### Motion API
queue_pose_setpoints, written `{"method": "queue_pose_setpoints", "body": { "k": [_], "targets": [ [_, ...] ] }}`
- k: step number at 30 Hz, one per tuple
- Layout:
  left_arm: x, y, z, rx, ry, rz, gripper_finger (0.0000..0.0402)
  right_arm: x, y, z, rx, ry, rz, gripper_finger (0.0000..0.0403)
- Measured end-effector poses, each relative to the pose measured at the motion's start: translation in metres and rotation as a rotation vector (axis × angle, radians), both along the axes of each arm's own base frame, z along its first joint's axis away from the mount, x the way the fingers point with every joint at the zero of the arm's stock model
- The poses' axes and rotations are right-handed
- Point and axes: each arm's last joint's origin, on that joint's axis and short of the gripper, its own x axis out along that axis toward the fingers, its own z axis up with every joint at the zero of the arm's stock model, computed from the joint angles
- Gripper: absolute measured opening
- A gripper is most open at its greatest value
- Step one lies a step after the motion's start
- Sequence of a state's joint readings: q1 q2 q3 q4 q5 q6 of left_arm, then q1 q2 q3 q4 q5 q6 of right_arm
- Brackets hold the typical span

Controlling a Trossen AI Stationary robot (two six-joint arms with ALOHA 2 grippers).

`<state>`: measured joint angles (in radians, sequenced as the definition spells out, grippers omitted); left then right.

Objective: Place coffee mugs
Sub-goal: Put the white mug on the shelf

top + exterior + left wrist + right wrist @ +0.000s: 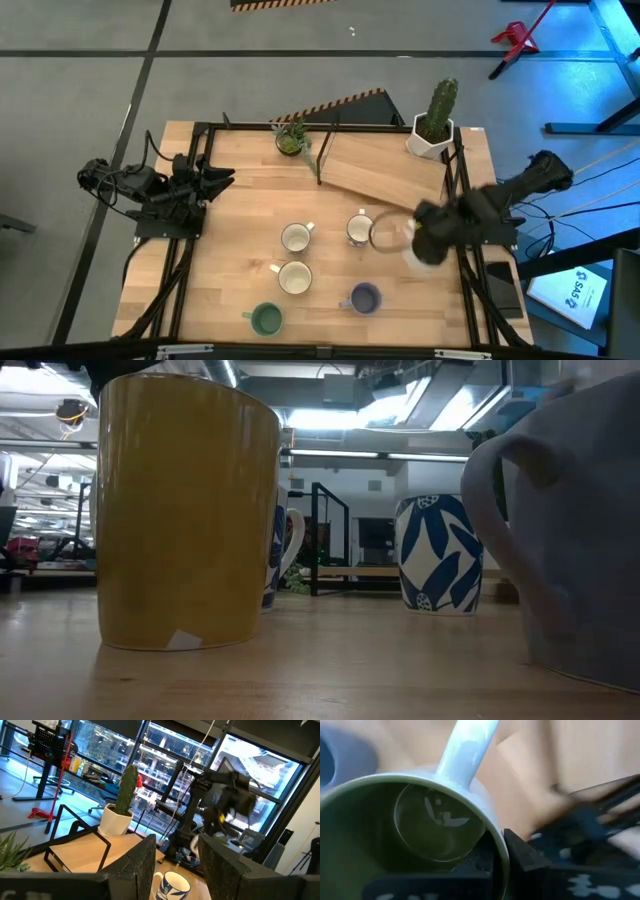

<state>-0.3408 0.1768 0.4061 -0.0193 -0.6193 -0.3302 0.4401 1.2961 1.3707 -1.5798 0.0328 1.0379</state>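
Note:
My right gripper (408, 238) is at the table's right side, shut on a mug (386, 232) with an olive-green inside (420, 825) and a pale handle (467, 750). It is blurred in the high view. On the table stand a white blue-patterned mug (357, 229), two pale mugs (295, 237) (295, 278), a teal mug (265, 318) and a lavender-blue mug (363, 297). My left gripper (218, 180) waits open and empty at the table's left edge. My right gripper holds the mug by its rim (496, 845), a short way round from the handle. One finger (470, 865) is inside the mug and the other (525, 855) outside its wall. The fingers come from above. The mug's base is clear of the table.
A wooden board (385, 168) lies raised at the far side, with a cactus in a white pot (435, 125) at its right and a small leafy plant (292, 138) at its left. In the low view, a yellow mug (185, 510) and the lavender-blue mug (580, 530) stand close.

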Motion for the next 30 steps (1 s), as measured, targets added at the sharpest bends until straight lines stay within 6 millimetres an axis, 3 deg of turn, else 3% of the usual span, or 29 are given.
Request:
{"method": "queue_pose_setpoints", "body": {
  "k": [6,15,20,25,30],
  "targets": [
    [0.0,0.0,0.0,-0.001,-0.001,-0.001,0.0142,0.026,-0.067,0.017,-0.096,-0.074,-0.008,0.0001],
    [0.0,0.0,0.0,-0.002,-0.002,0.001,0.0142,0.077,-0.175,-0.003,-0.23,-0.218,0.018,0.0],
    [0.0,0.001,0.0,-0.006,0.001,0.028,0.0142,0.096,-0.226,-0.027,-0.257,-0.243,-0.028,0.0],
    [0.0,0.001,0.0,-0.01,0.002,0.046,0.0142,0.111,-0.258,-0.058,-0.258,-0.209,-0.067,0.0],
    [0.0,0.001,-0.001,-0.007,0.011,0.05,0.0142,0.115,-0.276,-0.08,-0.238,-0.148,-0.1,0.0]
  ]
}}
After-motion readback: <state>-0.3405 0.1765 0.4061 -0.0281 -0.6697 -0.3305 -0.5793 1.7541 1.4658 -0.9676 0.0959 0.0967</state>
